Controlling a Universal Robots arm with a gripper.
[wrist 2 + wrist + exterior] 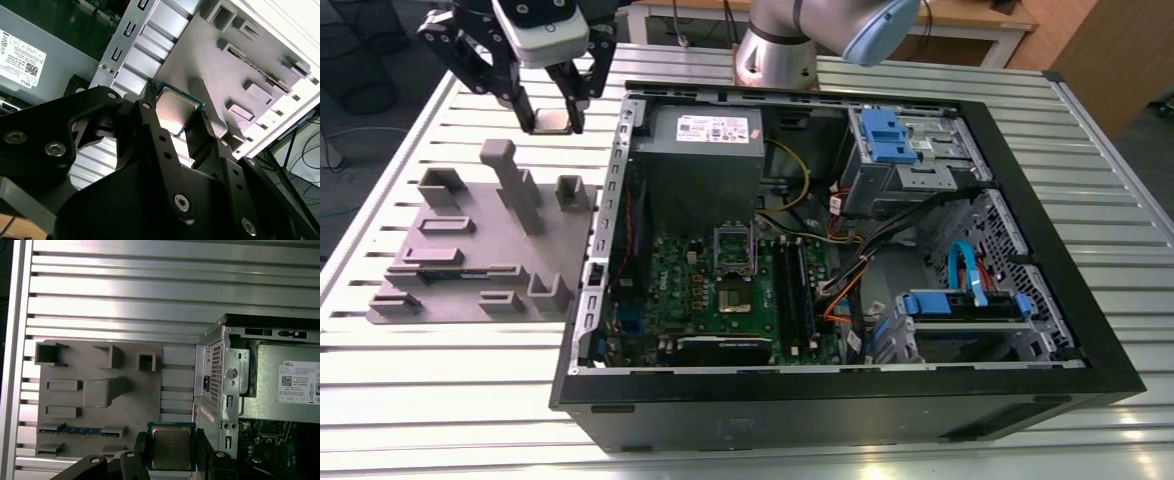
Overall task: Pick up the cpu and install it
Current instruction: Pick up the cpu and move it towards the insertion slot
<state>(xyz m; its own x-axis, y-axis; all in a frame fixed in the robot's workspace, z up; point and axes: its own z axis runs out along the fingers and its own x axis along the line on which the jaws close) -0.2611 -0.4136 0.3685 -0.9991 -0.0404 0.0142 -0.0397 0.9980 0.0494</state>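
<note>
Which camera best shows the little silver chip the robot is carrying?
The first wrist view: the cpu faces the camera squarely, metal top plain. The second wrist view shows it slanted, partly behind the tool; the exterior view shows a small pale square.

Small square cpu point(171, 446): shiny silver-grey metal top, teal-green rim. Matte black fingers point(141, 455), silver screws. Plastic fixture block point(467, 250): plain mid-grey, one blue strip. Slatted aluminium bench point(454, 380): bright silver, ribbed stripes. Open computer case point(854, 410): black shell, green motherboard point(707, 290), blue drive brackets point(887, 135), grey power supply point(704, 150) with white label.
</note>
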